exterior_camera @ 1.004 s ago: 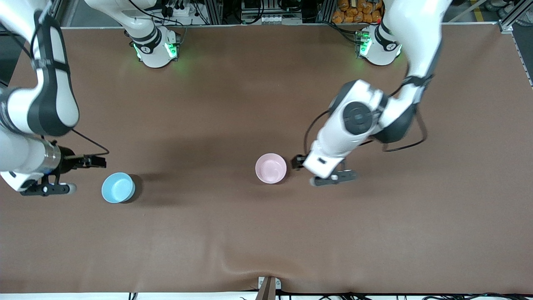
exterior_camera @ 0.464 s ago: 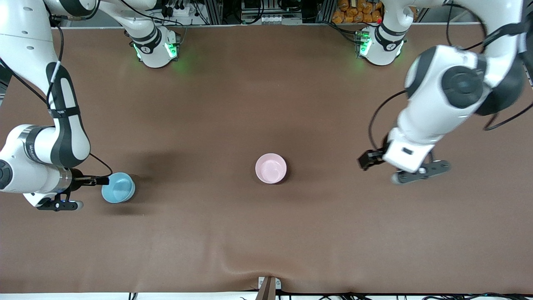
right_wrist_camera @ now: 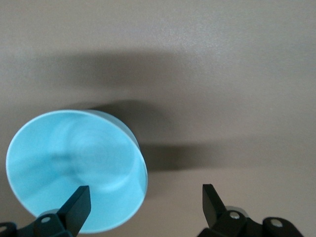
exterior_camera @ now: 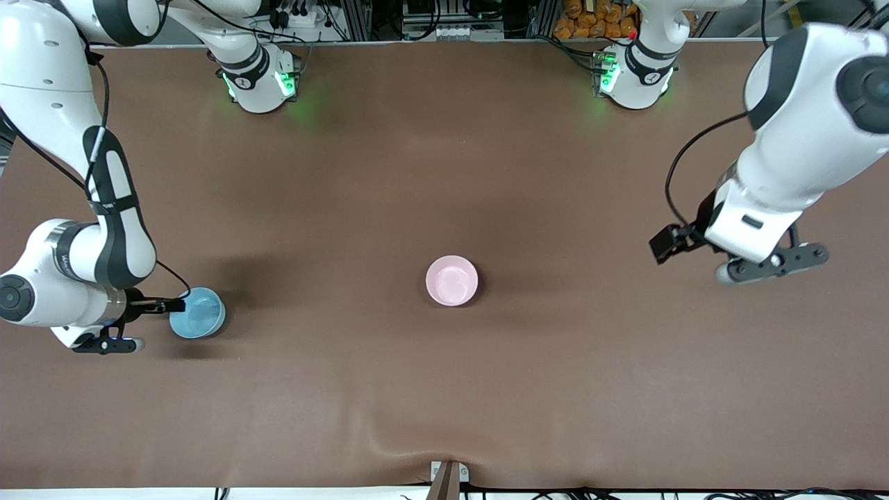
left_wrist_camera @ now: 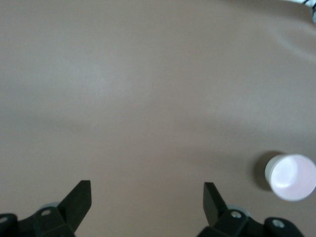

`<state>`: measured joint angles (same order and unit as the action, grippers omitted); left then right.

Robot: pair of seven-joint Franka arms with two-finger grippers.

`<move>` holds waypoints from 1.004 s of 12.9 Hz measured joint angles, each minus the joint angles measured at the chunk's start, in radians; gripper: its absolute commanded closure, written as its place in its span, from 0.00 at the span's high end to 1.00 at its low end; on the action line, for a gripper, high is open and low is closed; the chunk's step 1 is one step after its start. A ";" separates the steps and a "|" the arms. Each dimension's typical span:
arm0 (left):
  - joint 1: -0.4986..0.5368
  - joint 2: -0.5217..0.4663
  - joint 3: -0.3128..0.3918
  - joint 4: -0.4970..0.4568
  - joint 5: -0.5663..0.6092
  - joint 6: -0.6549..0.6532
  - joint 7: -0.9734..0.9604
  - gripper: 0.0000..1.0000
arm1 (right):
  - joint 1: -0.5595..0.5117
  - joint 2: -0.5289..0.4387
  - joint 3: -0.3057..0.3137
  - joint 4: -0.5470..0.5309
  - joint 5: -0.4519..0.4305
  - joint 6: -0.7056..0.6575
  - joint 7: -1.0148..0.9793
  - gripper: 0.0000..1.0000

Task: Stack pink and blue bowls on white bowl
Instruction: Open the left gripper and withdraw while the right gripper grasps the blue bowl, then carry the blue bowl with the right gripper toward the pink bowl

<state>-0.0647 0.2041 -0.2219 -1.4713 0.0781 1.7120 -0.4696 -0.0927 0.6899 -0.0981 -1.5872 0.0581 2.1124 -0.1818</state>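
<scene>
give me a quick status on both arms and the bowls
Right gripper open at blue bowl. Left gripper open over bare table. Pink bowl mid-table; nothing blocking.

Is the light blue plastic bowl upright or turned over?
Upright: the light blue plastic bowl shows its open rim and empty hollow inside in the right wrist view.

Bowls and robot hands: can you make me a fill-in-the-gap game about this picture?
1. The bowl in the middle of the table is ____.
2. The right gripper is open, with one finger over the rim of the ____ bowl.
3. The left gripper is open and holds ____.
4. No ____ bowl is in view.

Missing words: pink; blue; nothing; white
</scene>
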 measured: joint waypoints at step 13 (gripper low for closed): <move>0.012 -0.269 0.100 -0.012 -0.066 -0.333 0.256 1.00 | -0.010 0.043 0.000 0.002 0.047 0.020 0.000 0.00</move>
<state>-0.0528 -0.0648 -0.1220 -1.4834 0.0122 1.3791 -0.2133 -0.1029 0.7324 -0.0977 -1.5851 0.1049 2.1323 -0.1823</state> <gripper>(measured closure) 0.000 0.934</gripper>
